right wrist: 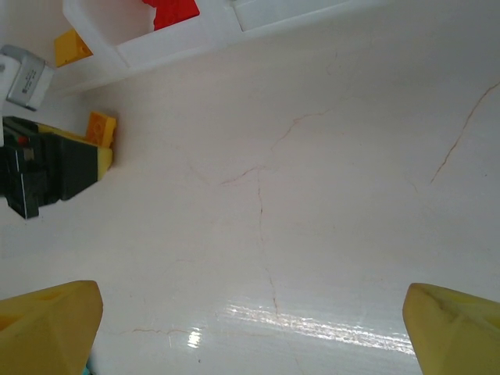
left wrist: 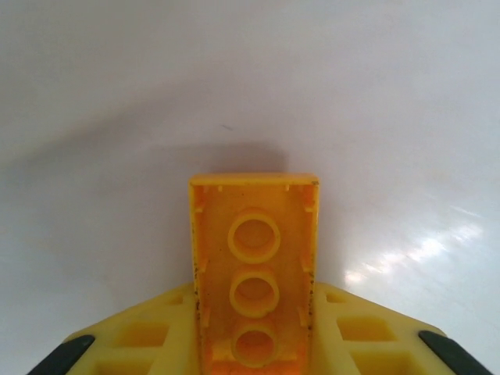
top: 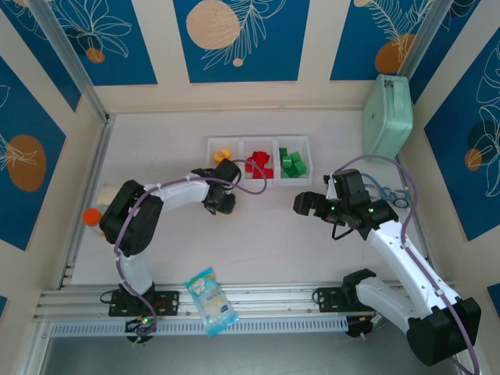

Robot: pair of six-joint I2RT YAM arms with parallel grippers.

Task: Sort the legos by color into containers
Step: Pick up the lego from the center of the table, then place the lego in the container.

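My left gripper point(left wrist: 254, 336) is clamped on one end of a yellow lego point(left wrist: 254, 258), hollow underside showing. It sits just beside the tray point(top: 258, 141) near the counter's far edge, bound, I judge, for the left compartment holding yellow pieces point(top: 223, 154). Red legos point(top: 258, 164) sit in the middle and green legos point(top: 292, 162) on the right. My right gripper point(top: 305, 205) hangs open.

Grips a yellow-orange lego point(left wrist: 254, 234) between yellow fingers point(left wrist: 148, 340) of the left gripper point(left wrist: 254, 320), hollow underside toward the lens, three round tubes in a row. Looks onto pale table point(left wrist: 250, 78), soft shadow at the brick's far end.
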